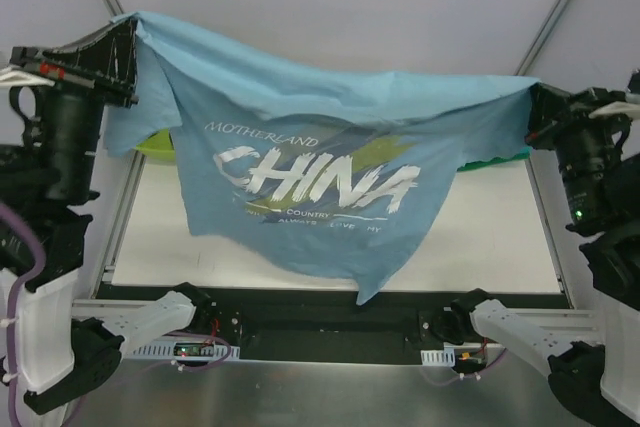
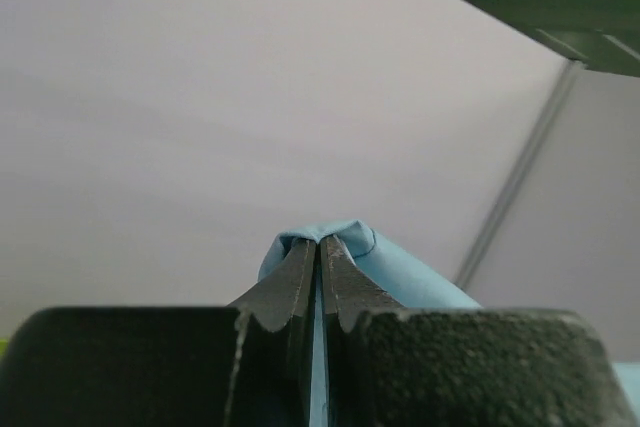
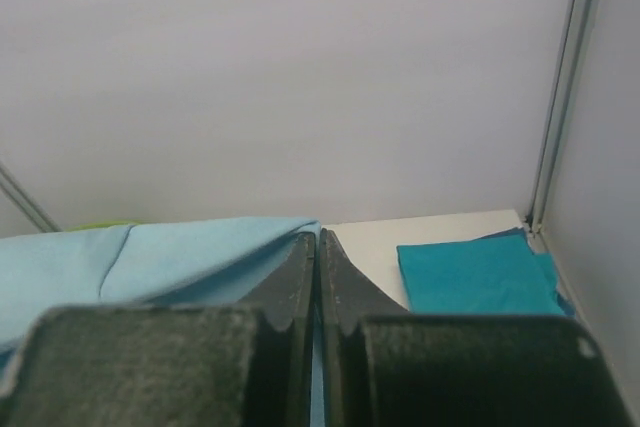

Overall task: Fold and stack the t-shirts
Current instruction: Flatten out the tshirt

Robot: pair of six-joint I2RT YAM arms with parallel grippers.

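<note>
The left arm (image 1: pixel 60 137) and right arm (image 1: pixel 592 182) stand raised. The left tool (image 1: pixel 125 42) is at ten o'clock and the right tool (image 1: pixel 535 107) at three o'clock, lower. Each has its jaws pressed together on an edge of the tee (image 1: pixel 330 107).

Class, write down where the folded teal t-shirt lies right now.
Right wrist view: the teal t-shirt lies flat on the table at the right, by the frame post, beyond the right gripper.

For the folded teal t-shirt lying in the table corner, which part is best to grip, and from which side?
The folded teal t-shirt lies flat with a frame post close on one side, so probably pinch the edge bordering the white tabletop, coming from that open side.
</note>
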